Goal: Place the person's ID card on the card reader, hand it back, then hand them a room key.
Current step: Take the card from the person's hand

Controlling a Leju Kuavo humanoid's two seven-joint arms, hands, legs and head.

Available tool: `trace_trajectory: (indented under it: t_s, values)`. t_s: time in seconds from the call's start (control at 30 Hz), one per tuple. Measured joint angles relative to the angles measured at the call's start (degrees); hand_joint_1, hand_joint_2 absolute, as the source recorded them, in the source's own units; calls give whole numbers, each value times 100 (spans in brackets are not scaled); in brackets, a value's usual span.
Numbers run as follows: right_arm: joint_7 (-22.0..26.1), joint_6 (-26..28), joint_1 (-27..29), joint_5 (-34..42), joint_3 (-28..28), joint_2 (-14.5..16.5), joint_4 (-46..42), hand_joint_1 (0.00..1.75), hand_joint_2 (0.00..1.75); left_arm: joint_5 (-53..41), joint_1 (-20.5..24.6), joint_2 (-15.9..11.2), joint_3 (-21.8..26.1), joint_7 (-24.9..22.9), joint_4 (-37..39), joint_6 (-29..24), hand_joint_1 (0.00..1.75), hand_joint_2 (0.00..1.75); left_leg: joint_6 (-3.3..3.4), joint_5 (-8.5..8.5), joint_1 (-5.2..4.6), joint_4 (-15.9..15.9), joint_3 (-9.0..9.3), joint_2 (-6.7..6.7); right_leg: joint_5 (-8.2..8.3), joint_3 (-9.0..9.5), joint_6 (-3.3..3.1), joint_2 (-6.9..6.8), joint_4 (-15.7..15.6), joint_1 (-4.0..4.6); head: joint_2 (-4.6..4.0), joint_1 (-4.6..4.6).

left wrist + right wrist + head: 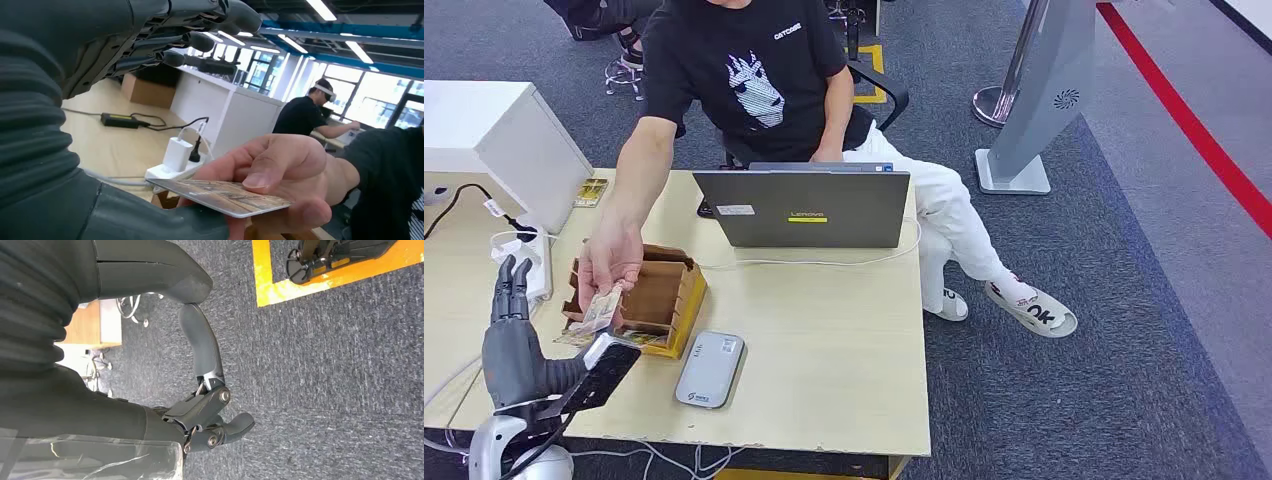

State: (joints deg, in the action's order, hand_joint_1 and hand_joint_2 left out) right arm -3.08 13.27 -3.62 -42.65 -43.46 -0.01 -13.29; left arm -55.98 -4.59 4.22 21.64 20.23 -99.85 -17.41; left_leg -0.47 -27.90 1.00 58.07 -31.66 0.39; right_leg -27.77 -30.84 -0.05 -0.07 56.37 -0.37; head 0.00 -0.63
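A person's hand [614,262] reaches over the desk and holds out the ID card [602,306], pinched between thumb and fingers [280,172]. The card [225,196] lies flat just above my left thumb [145,217], and I cannot tell if they touch. My left hand [512,335] stands at the desk's near left with its fingers [200,47] spread apart above the card, gripping nothing. The grey card reader [710,368] lies flat on the desk to the right of that hand. My right hand [210,415] hangs over the carpet, holding nothing.
A cardboard box stands beside the reader, just behind the offered card. An open laptop [809,208] sits at the desk's far edge before the seated person. A power strip [532,256] with cables and a white box [504,140] occupy the left side.
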Motion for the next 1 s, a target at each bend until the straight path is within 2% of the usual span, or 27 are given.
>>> trace_trajectory:
  t_s: [0.07, 0.2, 0.23, 0.7, 1.0]
  values:
    - [7, 0, 0, -8, -25, 5, 0, 0, 175, -137, -25, -29, -118, -52, -37, -56, 0, 175, 0, 0, 0, 0, 0, 0, 0, 0, 0, 0, 0, 0, 0, 0]
    - [46, -2, -1, -61, -126, 24, 0, 0, 175, -732, -143, -161, -637, -284, -195, -316, 171, 175, 0, 0, 0, 0, 0, 0, 0, 0, 0, 0, 0, 0, -1, -1]
    - [56, -2, -1, -70, -151, 27, 0, 0, 175, -883, -176, -193, -766, -341, -235, -381, 175, 175, 0, 0, 0, 0, 0, 0, 0, 1, 0, 0, 0, 0, -1, 0]
    - [135, 0, -12, -336, -536, 79, -4, 0, 175, -2621, -500, -473, -2115, -901, -609, -1059, 175, 175, 0, 0, -1, 0, -1, -4, 0, 1, 0, -3, 0, 0, -1, 0]
    - [170, -2, -26, -486, -742, 107, -4, 0, 175, -2760, -553, -652, -2543, -1015, -590, -805, 175, 175, 0, 0, 0, 0, 0, -3, 0, 1, 0, -3, 0, 0, -1, 0]
